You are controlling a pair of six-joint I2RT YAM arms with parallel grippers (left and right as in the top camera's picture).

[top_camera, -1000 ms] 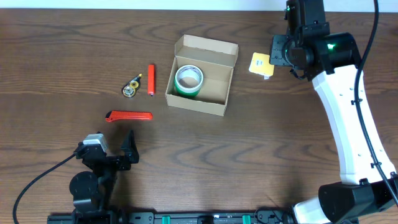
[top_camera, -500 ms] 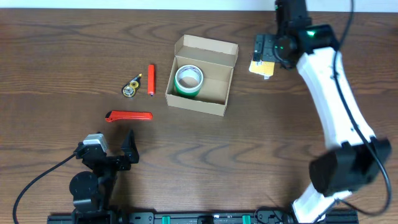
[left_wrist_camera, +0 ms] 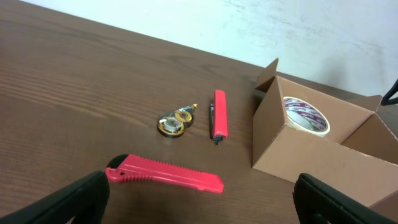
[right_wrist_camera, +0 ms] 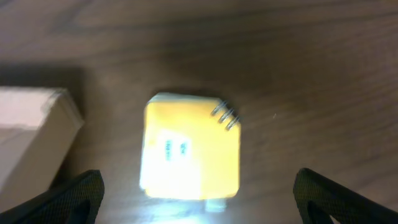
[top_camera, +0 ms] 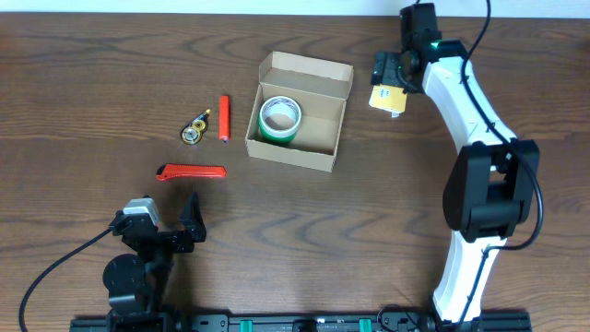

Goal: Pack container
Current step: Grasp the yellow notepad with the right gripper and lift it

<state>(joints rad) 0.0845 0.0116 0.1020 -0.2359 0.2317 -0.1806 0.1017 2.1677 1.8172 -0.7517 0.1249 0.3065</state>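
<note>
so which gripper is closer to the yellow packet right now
Right. The right gripper hovers open directly over the yellow packet, just beside the container. The left gripper sits at the near table edge, far off on the container's other side.

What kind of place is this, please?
Probably a robot workbench in a lab or office: a wooden table, a cardboard box holding a tape roll, and a red utility knife.
</note>
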